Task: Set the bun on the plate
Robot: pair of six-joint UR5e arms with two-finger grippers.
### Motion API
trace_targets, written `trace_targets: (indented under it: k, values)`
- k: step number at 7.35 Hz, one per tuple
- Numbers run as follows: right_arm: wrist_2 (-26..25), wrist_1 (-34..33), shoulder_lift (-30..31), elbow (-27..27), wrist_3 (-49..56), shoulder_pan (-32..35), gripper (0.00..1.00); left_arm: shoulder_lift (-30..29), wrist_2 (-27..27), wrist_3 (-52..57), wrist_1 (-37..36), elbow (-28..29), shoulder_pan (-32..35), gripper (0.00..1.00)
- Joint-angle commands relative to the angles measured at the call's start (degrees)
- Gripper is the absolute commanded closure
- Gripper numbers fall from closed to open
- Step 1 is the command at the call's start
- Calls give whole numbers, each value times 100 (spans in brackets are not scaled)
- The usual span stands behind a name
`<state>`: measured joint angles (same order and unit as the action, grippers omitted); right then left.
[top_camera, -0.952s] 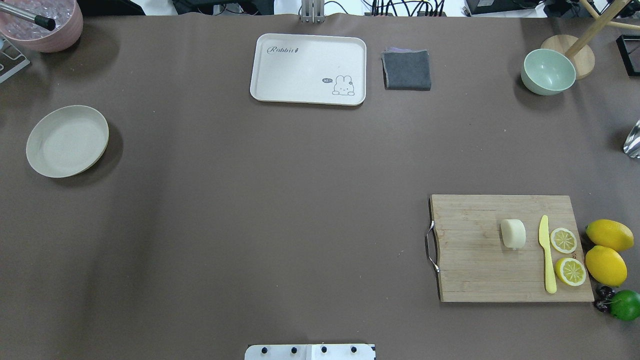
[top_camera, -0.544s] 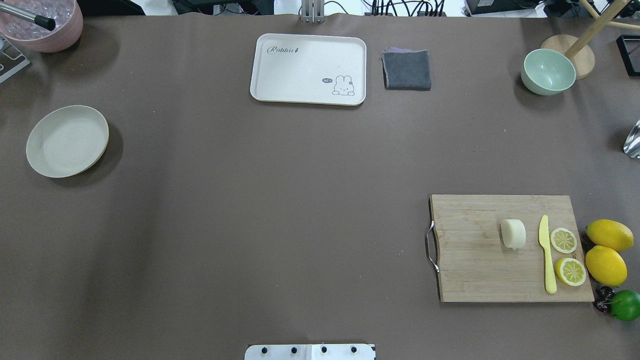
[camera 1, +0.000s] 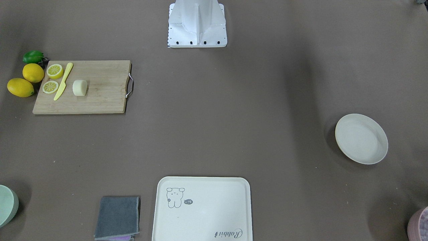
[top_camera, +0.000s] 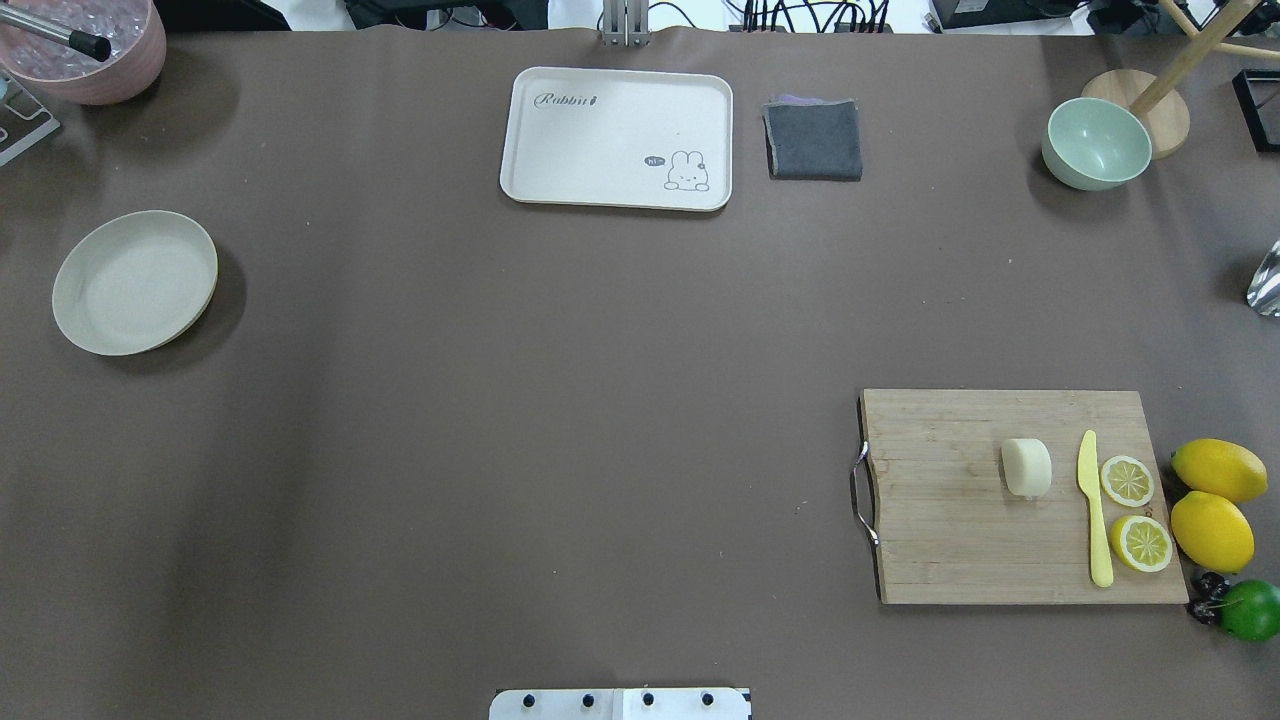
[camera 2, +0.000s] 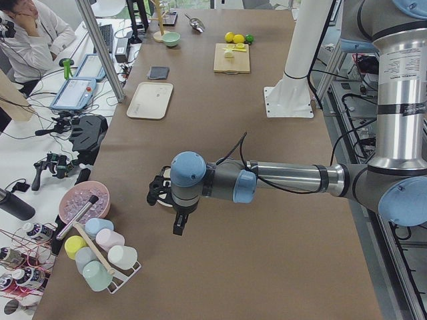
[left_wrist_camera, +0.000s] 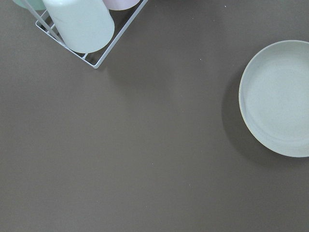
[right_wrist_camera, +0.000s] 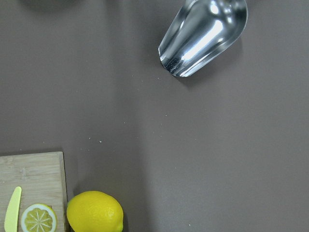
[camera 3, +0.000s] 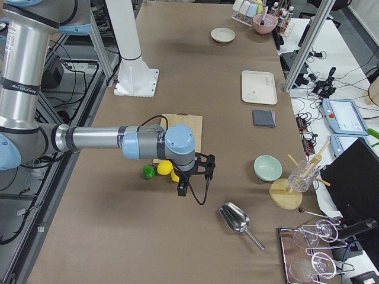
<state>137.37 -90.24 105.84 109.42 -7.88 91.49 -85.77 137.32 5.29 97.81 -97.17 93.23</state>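
Observation:
The pale cream bun [top_camera: 1026,467] lies on its side on a wooden cutting board [top_camera: 950,540] at the near right, also seen in the front-facing view [camera 1: 80,87]. Far across the table on the left sits the round off-white plate [top_camera: 135,282], bare; the left wrist view catches it at its right edge [left_wrist_camera: 280,96]. My left gripper [camera 2: 155,195] hangs above the table near the plate, and my right gripper [camera 3: 207,167] hovers beside the lemons past the board's end. Both show only in side views, so I cannot tell whether they are open or shut.
On the board lie a yellow knife [top_camera: 1094,510] and two lemon slices [top_camera: 1127,480]; lemons [top_camera: 1212,530] and a lime [top_camera: 1250,610] sit beside it. A cream tray [top_camera: 617,137], grey cloth [top_camera: 814,139], green bowl [top_camera: 1096,143], metal scoop [right_wrist_camera: 203,36] and cup rack [left_wrist_camera: 82,24] are around.

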Motion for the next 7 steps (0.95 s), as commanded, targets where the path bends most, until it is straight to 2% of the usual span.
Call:
trace_targets:
  k: [1,2,5,7]
  values:
    - [-17,7,-124,18,-29,0,0,-71,-4,-11,420,39,-50,2]
    - [-8,7,-168,44,-38,26,0,-220,-13,-11,780,170,-50,2]
    - [27,68,-239,70,41,167,0,-230,49,33,941,339,-50,2]
    - [45,1023,-125,-166,50,167,0,-230,49,33,1195,356,-50,2]
